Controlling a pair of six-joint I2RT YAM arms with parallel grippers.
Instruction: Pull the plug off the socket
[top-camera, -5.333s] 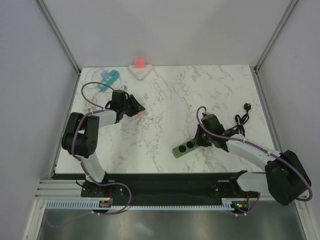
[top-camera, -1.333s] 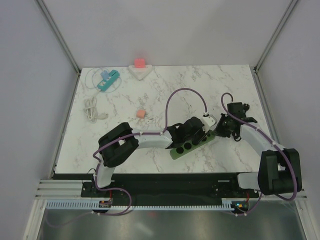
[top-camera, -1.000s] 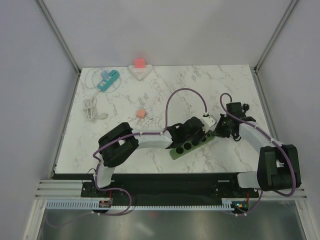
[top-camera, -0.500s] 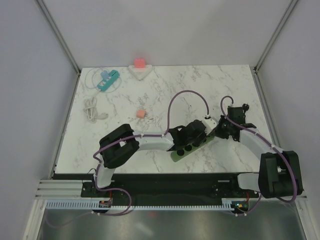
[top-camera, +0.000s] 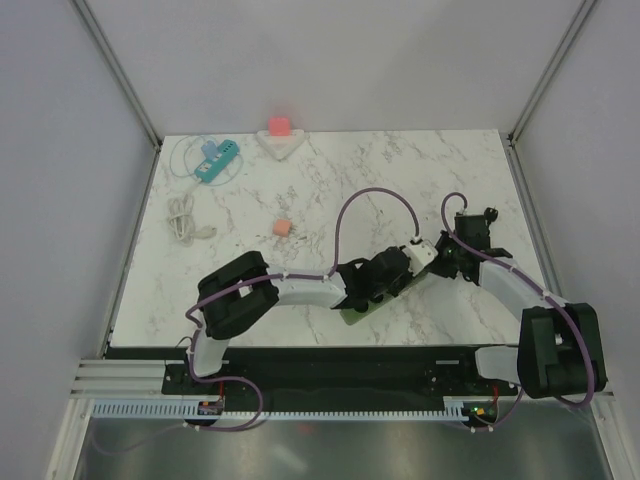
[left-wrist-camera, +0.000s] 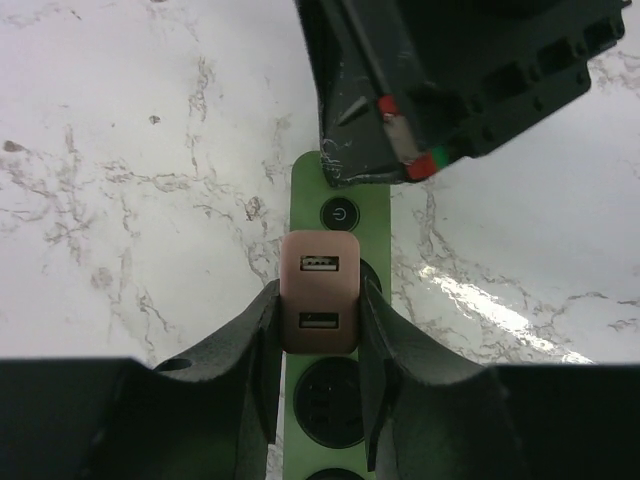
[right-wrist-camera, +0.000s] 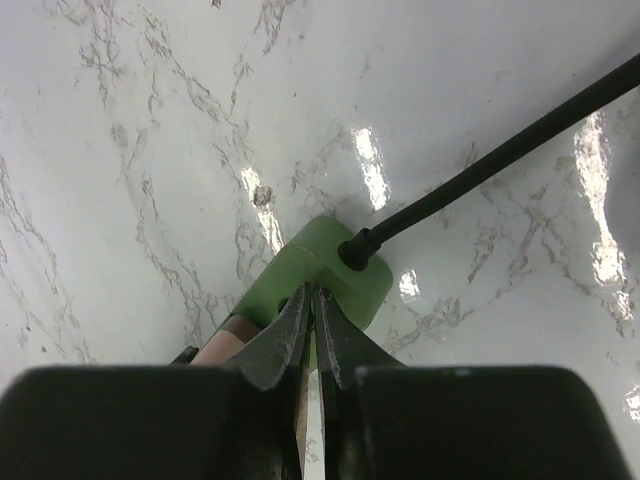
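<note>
arms (top-camera: 300, 290): 2, white links, black joints | cables (top-camera: 375, 191): purple

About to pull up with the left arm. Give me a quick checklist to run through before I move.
1. Grip: left gripper shut on the plug, fingers clamping both sides: ok.
2. Hold-down: right gripper shut, tips on the cable end of the power strip: ok.
3. Release: plug out of the socket: cannot tell, its underside is hidden.
4. Path: cable clear of the plug: ok, it leaves from the strip's end.
5. Base: strip flat on the table: ok.
</note>
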